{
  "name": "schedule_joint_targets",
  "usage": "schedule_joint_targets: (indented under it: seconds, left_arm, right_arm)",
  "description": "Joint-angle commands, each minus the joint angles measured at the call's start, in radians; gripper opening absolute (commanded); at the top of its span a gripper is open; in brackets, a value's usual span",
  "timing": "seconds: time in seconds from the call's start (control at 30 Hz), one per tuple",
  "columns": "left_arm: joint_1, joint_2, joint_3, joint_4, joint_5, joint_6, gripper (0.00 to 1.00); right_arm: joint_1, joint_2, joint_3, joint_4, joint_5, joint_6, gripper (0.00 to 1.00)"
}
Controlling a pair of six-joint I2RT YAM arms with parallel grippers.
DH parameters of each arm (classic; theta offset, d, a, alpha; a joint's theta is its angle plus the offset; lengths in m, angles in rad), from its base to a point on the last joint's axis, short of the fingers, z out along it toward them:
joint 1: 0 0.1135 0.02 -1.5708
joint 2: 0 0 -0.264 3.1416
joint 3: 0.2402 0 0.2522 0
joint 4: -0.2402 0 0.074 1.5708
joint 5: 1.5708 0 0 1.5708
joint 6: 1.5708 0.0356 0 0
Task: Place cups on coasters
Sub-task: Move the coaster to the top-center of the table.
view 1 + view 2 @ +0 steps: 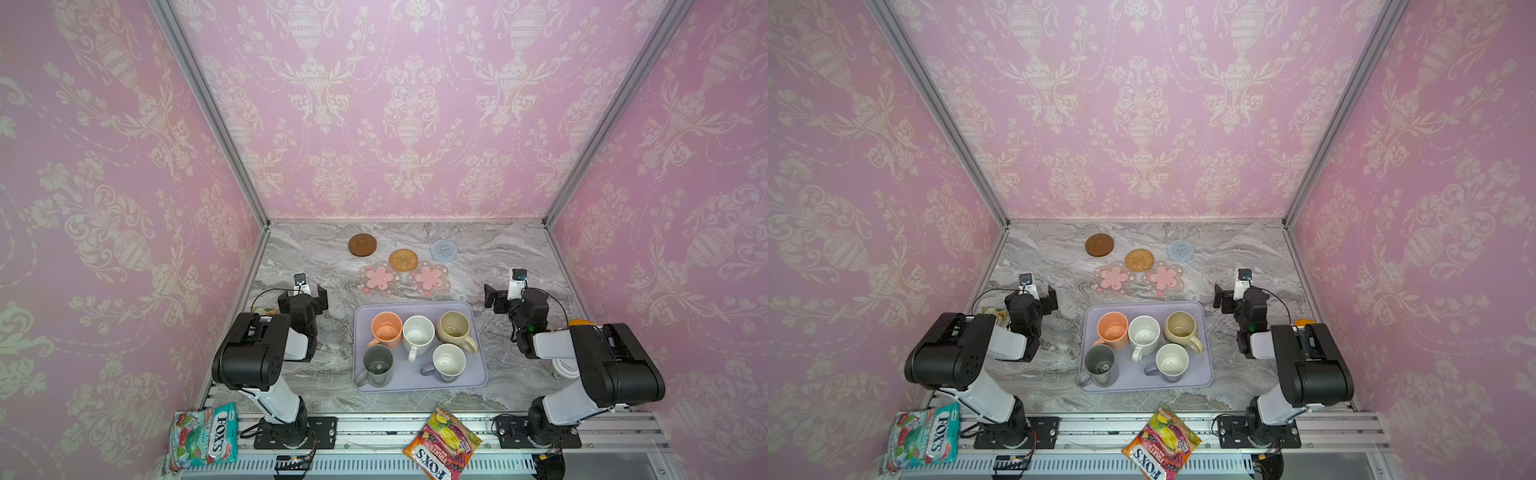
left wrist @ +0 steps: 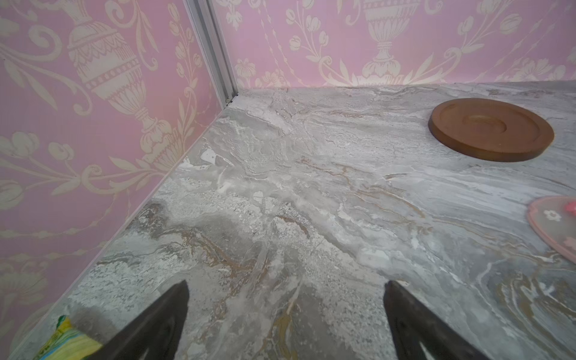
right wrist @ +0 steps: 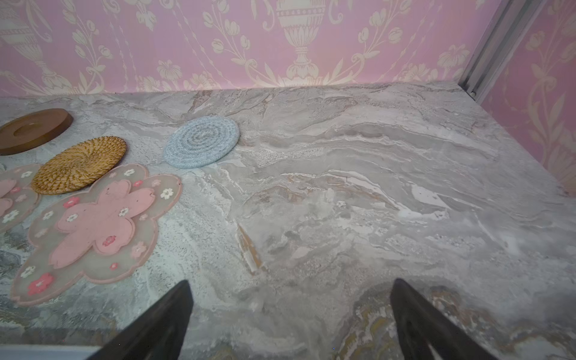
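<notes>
FOX'S bag [image 1: 203,434] (BLOSSOM), FOX'S FRUITS bag [image 1: 442,445]

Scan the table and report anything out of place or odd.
The woven coaster lies across the edge of a flower coaster, so it might not lie flat. A sweets bag lies askew on the front rail.

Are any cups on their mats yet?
Not yet. The peach-orange, speckled white, rounded beige, dark grey-green and lavender mugs all stand on the lavender tray. Nothing is in hand: the left gripper and right gripper are open and empty. Left to do: all five, onto the brown disc, woven rattan round, pale blue knitted round and two clear pink-flower coasters, all bare.
</notes>
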Motion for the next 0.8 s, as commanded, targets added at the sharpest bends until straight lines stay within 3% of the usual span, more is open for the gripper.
schedule_joint_targets:
  seconds: [0.0, 0.77]
  left_arm:
    - [0.008, -0.017, 0.012, -0.016, 0.021, -0.019, 0.99]
    - [0.008, -0.018, 0.012, -0.017, 0.027, -0.019, 0.99]
  right_arm:
    - [-0.002, 0.000, 0.017, -0.003, -0.006, -0.009, 1.00]
    - [-0.003, 0.001, 0.020, -0.006, -0.006, -0.008, 1.00]
